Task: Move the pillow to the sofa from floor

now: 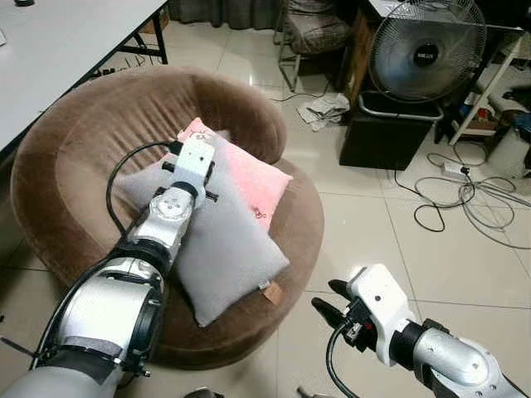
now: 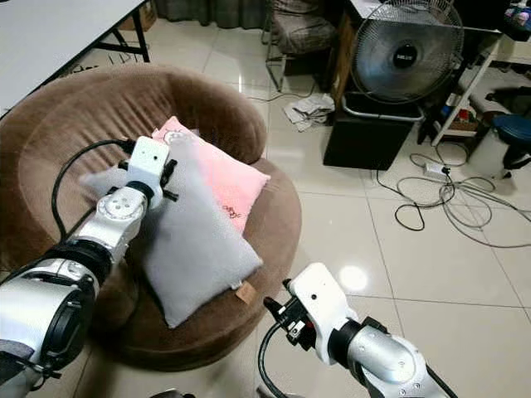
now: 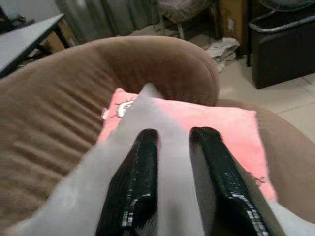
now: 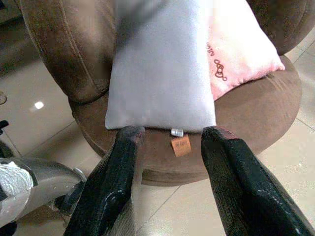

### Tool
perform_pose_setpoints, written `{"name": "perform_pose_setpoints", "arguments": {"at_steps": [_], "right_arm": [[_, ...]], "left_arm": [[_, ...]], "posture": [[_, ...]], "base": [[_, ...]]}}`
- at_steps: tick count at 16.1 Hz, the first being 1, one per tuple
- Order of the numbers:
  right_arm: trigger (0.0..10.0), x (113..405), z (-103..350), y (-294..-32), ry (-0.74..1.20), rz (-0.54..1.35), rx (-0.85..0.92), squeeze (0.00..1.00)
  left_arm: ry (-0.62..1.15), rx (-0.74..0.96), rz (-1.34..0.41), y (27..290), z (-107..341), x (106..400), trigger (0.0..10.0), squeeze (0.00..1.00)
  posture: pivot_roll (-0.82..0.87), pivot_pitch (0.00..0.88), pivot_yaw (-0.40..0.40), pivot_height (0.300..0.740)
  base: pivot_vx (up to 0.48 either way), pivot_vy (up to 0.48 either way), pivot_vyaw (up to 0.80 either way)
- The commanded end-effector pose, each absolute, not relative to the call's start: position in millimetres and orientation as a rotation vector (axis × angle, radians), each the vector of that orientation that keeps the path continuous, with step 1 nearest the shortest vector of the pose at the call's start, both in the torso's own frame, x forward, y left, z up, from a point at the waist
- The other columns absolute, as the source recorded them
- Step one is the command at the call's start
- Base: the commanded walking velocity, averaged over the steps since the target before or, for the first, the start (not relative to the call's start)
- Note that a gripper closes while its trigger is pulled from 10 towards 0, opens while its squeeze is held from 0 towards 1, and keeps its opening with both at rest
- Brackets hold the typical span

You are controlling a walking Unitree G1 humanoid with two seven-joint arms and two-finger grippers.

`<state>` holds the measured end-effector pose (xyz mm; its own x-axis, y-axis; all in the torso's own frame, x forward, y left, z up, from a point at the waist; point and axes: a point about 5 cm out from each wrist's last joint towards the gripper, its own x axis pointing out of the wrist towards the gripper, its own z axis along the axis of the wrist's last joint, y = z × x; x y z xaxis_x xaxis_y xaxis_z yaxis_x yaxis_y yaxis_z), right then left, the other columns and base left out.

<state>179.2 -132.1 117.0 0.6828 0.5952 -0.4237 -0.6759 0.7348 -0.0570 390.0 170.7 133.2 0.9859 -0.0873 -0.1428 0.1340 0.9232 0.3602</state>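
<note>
A grey pillow (image 1: 224,249) lies on the round brown sofa (image 1: 91,124), overlapping a pink pillow (image 1: 257,186) behind it. My left gripper (image 3: 174,135) reaches over the seat and is shut on the grey pillow's upper corner; grey fabric rises between its black fingers (image 3: 135,182). My right gripper (image 1: 326,298) hangs open over the tiled floor just off the sofa's front edge, with nothing between its fingers. In the right wrist view it points at the grey pillow's lower end (image 4: 162,88) and its small tag (image 4: 180,146).
A white table (image 1: 58,41) stands at the far left behind the sofa. A standing fan (image 1: 426,50) and a black box (image 1: 386,133) are at the back right, with loose cables (image 1: 465,195) on the tiles. A chair (image 1: 311,33) and crumpled paper (image 1: 325,108) lie beyond.
</note>
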Motion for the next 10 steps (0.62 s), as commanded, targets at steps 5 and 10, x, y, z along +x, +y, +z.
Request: {"name": "perform_pose_setpoints", "arguments": {"at_steps": [5, 10], "right_arm": [[10.0, 200, 109, -134, 0.372, 0.621, -0.213, 0.0], [10.0, 239, 97, -143, 0.329, 0.405, -0.187, 0.0]], "left_arm": [[0.032, 0.228, -0.051, 184, 157, 396, 10.0, 1.0], [-0.068, -0.096, -0.264, 151, 124, 363, 10.0, 0.0]], "posture": [[-0.14, 0.0, -0.004, 0.74], [-0.08, 0.0, 0.027, 0.74]], "base": [[0.0, 0.0, 0.0], [0.0, 0.0, 0.0]]}}
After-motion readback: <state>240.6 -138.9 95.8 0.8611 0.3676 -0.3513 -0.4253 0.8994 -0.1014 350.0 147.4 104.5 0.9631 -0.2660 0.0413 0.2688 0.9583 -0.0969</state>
